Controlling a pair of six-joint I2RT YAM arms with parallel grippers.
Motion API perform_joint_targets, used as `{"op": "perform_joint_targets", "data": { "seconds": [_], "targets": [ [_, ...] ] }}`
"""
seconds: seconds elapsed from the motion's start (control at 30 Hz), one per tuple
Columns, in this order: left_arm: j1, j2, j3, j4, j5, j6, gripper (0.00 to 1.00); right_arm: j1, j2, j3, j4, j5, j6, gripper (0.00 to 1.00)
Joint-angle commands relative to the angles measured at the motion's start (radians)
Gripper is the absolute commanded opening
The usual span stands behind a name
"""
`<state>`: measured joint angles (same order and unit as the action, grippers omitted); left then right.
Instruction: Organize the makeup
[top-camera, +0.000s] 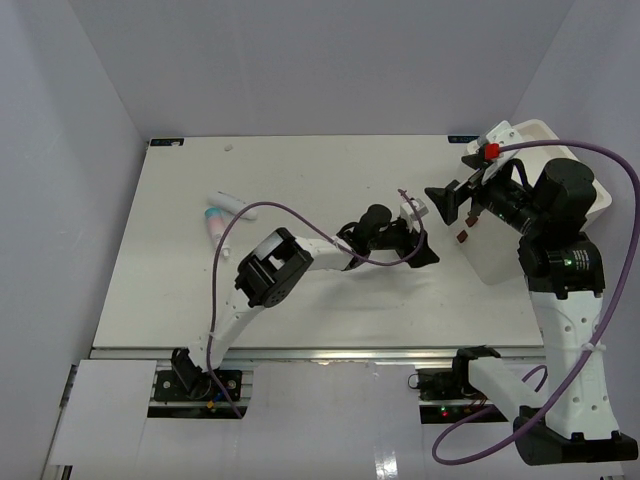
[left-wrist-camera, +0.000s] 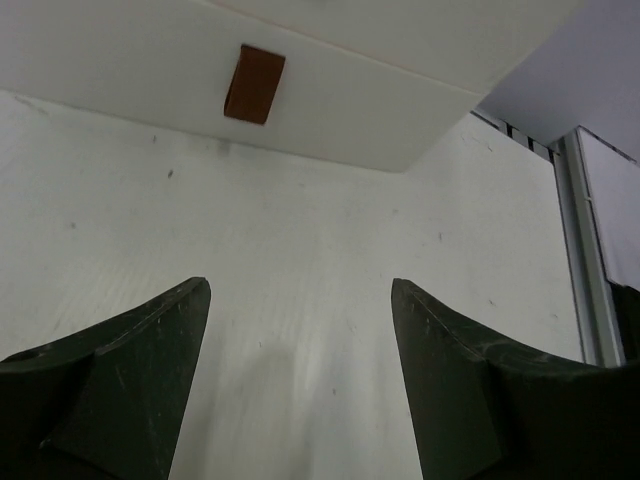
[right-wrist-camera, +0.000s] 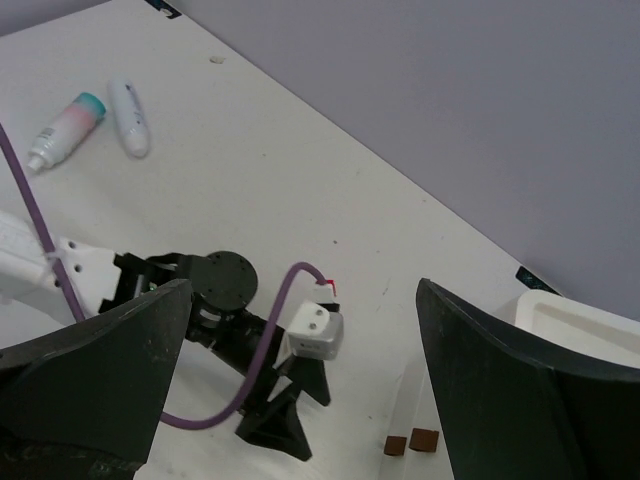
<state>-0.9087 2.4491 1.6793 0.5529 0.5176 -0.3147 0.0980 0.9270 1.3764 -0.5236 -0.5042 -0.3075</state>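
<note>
We see the L tool (top-camera: 428, 246) reaching out low over the mid-right of the surface (top-camera: 300, 170), tips aimed at the bin (top-camera: 492, 262) on the R side. In its own wrist cam the L tool (left-wrist-camera: 300, 330) is spread wide. There is nothing btwn its fingers (left-wrist-camera: 150, 380), just bare surface (left-wrist-camera: 300, 230) below. Straight ahead is the bin (left-wrist-camera: 400, 110), white side wall w/ a small brown patch (left-wrist-camera: 254, 83) on it. The tips are near that wall but apart from it.

The R tool (top-camera: 441, 200) hangs higher, by the bin's left side, pointing left across the surface. In its wrist cam the R tool (right-wrist-camera: 302, 300) is spread too, dark fingers (right-wrist-camera: 95, 380) far apart & gripping nothing. Below it we see the L tool (right-wrist-camera: 285, 425) from above, w/ a white cam block (right-wrist-camera: 318, 332) & purple cable (right-wrist-camera: 272, 330) on the L wrist. A corner of the bin (right-wrist-camera: 575, 320) shows at the R edge.

Makeup we can make out: pink tube (top-camera: 213, 219) w/ teal cap & white tube (top-camera: 233, 204). Both lie flat on the far-left part of the surface, just beside each other, well apart from both tools & the bin. The R wrist cam has them top-left: pink tube (right-wrist-camera: 65, 130), white tube (right-wrist-camera: 128, 115). In the top view the R arm covers most of the bin's inside, so we can't tell what's in it.
</note>
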Motion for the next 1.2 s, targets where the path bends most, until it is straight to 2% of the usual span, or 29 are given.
{"op": "perform_joint_targets", "data": {
  "seconds": [0.0, 0.13, 0.4, 1.0, 1.17],
  "targets": [
    [-0.027, 0.088, 0.235, 0.004, -0.059, 0.088, 0.82, -0.010, 0.036, 0.010, 0.063, -0.088, 0.086, 1.00],
    [-0.039, 0.171, 0.371, -0.013, -0.103, 0.135, 0.79, -0.027, 0.036, -0.019, 0.095, -0.126, 0.117, 1.00],
    [-0.045, 0.277, 0.508, -0.019, -0.125, 0.178, 0.74, -0.062, 0.026, -0.064, 0.124, -0.173, 0.143, 1.00],
    [-0.098, 0.397, 0.653, 0.032, -0.242, 0.193, 0.69, -0.184, 0.016, -0.145, 0.231, -0.320, 0.254, 1.00],
    [-0.104, 0.422, 0.672, 0.050, -0.292, 0.184, 0.59, -0.192, 0.011, -0.151, 0.236, -0.326, 0.259, 1.00]
  ]
}}
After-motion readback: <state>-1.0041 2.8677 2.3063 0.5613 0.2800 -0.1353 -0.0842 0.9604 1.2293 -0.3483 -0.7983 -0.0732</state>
